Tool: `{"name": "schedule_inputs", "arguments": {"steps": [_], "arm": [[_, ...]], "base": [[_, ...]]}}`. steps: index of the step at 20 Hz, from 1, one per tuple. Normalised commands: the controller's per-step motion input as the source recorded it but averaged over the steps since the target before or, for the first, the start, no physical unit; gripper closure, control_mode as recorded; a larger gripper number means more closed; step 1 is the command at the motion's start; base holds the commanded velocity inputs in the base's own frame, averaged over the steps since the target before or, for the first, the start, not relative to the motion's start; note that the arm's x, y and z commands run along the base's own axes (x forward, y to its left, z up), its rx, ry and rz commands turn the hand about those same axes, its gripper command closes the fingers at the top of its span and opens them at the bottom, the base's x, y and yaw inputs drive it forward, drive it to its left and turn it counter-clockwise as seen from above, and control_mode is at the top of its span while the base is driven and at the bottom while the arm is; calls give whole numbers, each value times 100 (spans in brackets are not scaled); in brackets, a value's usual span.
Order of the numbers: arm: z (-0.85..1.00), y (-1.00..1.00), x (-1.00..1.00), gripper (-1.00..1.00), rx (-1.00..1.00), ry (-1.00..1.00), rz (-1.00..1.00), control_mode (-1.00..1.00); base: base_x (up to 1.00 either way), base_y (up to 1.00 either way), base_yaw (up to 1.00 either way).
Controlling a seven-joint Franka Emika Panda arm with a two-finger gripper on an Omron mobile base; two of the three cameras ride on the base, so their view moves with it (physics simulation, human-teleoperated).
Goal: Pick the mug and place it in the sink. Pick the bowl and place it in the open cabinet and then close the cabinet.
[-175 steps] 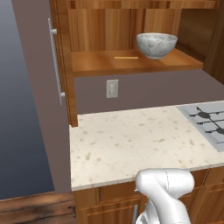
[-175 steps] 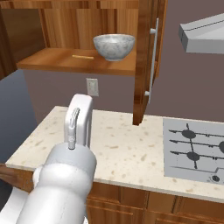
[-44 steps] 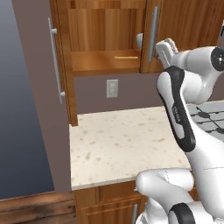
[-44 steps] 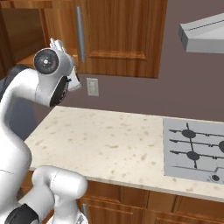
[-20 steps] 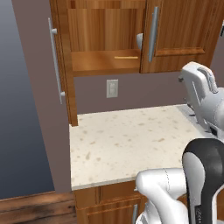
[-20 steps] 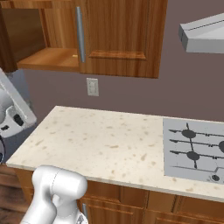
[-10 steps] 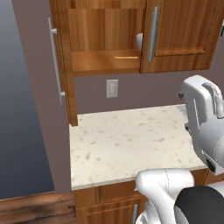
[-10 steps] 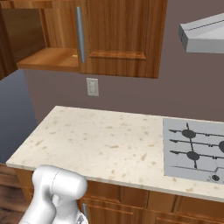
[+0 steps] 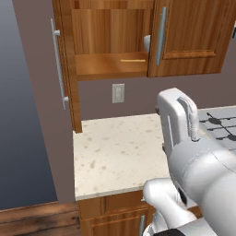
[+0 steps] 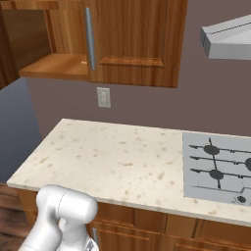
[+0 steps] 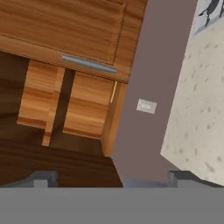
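Pale grey speckled stone bowl (image 9: pixel 146 43) seen as a sliver top centre of left base view, inside the reddish-brown wooden cabinet (image 9: pixel 189 37), behind the edge of the right door, which stood nearly shut; left door wide open. Speckled beige countertop (image 9: pixel 117 152) below. Two-finger gripper (image 11: pixel 113 178) at bottom of hand view, fingers spread wide, nothing between.
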Motion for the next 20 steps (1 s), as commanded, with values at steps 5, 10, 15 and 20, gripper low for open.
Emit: {"name": "schedule_inputs", "arguments": {"steps": [5, 10, 15, 20], "arm": [[-6, 74, -2, -100, 11, 0, 0, -100], [-17, 40, 10, -100, 11, 0, 0, -100], [-25, 32, 24, -100, 6, 0, 0, -100], [-16, 42, 36, -100, 1, 0, 0, -100]], "base": [[0, 0, 0], [0, 0, 0], [0, 0, 0], [0, 0, 0]]}}
